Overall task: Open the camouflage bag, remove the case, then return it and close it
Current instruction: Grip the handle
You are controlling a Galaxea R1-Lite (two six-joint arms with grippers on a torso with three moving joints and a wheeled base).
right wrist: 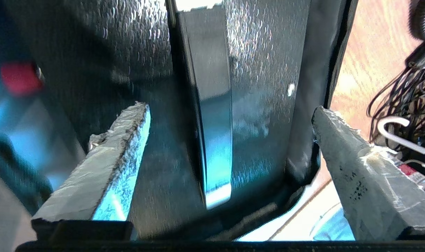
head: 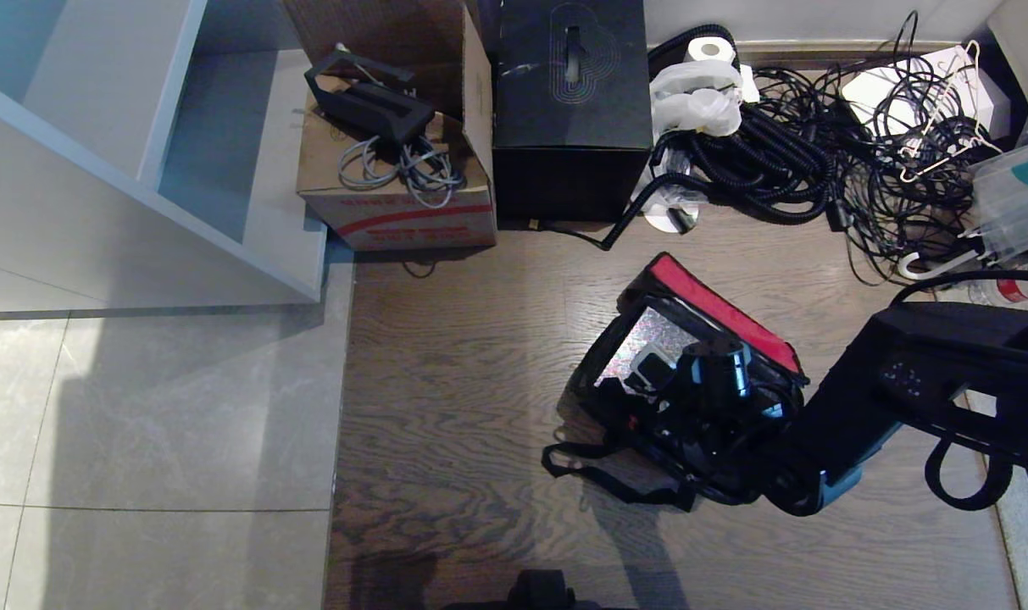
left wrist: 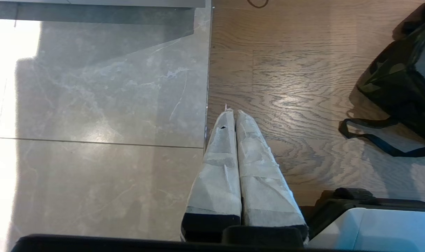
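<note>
The boxy soft camouflage bag [head: 691, 381] with black sides, red inner rim and silver foil lining lay open on the brown wood-grain floor [head: 463, 381], right of centre in the head view, its black strap [head: 602, 474] trailing toward the lower left. In the left wrist view a camouflage-patterned part of it [left wrist: 394, 80] showed at the right edge. The right gripper [right wrist: 230, 140] reached into the bag's mouth from the lower right of the head view; in the right wrist view its two tape-wrapped fingers [right wrist: 117, 164] stood spread wide apart, grasping nothing, with the glittering foil lining [right wrist: 261, 63] between them. A dark flat upright piece [right wrist: 212, 105] stood in the gap; whether it was the case could not be told.

The left gripper [left wrist: 231, 115] hung over the seam between the wood floor and the grey marble tiles [left wrist: 103, 105], its white-wrapped fingers pressed together, empty.

At the top centre of the head view sat a plain black box [head: 573, 110] with a line pattern on top, a cardboard box [head: 395, 169] to its left, and a tangle of black cables [head: 819, 161] at upper right.
</note>
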